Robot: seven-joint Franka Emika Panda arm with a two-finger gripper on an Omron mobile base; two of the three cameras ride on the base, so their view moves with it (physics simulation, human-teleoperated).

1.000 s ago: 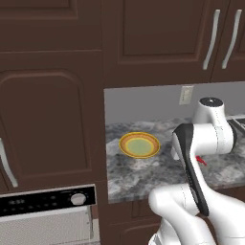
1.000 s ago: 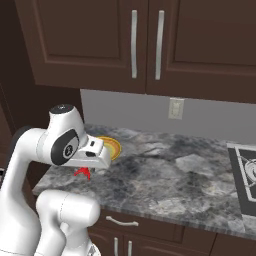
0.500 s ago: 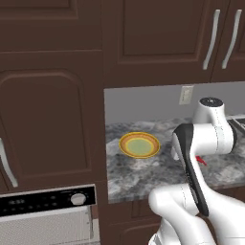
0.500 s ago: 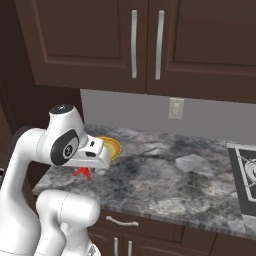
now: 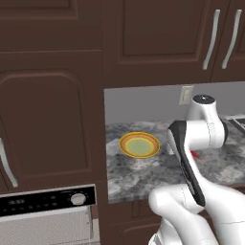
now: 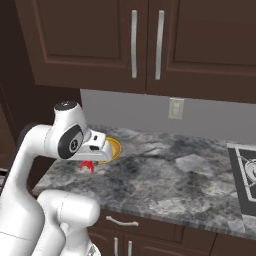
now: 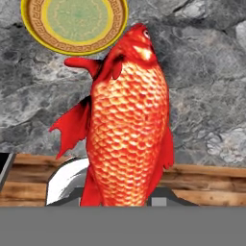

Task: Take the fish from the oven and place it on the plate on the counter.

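Note:
My gripper (image 6: 89,160) is shut on the red-orange fish (image 7: 127,129), which hangs over the front left part of the speckled counter (image 6: 165,175). In the hand view the fish covers my finger tips, its head pointing toward the plate (image 7: 72,47). The yellow plate (image 5: 139,145) with its orange-brown rim lies empty on the counter (image 5: 143,174), a short way beyond and to the left of the fish (image 6: 87,166). The arm hides most of the fish (image 5: 195,154) in the left base view. The oven's black control panel (image 5: 48,201) and silver knob sit low at the left.
Dark brown wall cabinets (image 6: 145,40) with silver handles hang above the counter. A wall outlet (image 6: 175,107) is on the backsplash. A cooktop (image 6: 245,170) lies at the counter's right end. A tall brown cabinet door (image 5: 48,124) stands above the oven.

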